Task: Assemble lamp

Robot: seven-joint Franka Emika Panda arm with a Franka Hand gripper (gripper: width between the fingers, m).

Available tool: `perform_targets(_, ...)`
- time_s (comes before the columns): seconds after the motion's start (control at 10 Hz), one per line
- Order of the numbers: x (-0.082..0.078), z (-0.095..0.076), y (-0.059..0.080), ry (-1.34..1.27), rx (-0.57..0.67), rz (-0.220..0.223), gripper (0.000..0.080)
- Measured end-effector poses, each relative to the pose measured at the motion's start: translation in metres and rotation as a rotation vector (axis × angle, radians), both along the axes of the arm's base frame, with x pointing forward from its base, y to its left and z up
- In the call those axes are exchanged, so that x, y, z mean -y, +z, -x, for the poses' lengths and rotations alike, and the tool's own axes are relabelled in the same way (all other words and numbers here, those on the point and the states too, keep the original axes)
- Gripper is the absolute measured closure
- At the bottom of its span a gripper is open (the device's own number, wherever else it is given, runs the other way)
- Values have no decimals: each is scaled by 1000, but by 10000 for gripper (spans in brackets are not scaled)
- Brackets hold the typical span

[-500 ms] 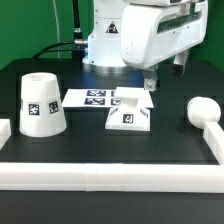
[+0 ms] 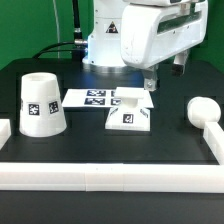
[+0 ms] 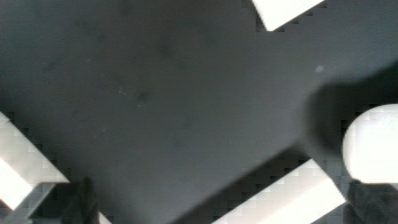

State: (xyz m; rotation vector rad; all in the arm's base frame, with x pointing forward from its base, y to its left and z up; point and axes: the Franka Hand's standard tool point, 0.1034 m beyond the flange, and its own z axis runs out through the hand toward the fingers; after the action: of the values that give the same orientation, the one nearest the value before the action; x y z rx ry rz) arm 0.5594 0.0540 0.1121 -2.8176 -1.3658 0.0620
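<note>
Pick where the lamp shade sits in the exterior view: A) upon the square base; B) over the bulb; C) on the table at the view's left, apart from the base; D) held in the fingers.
C: the shade stands on the black table at the exterior view's left, apart from the base.

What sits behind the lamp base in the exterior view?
The marker board lies flat just behind the base, toward the exterior view's left. The base covers part of its near edge, so whether they touch is unclear.
</note>
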Motion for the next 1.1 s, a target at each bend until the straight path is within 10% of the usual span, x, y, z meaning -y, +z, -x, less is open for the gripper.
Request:
perform_targets(0.4,19,50,-5,-24,16,8,99)
perform_targets(1.1,29,69,-8,-195,14,6,99)
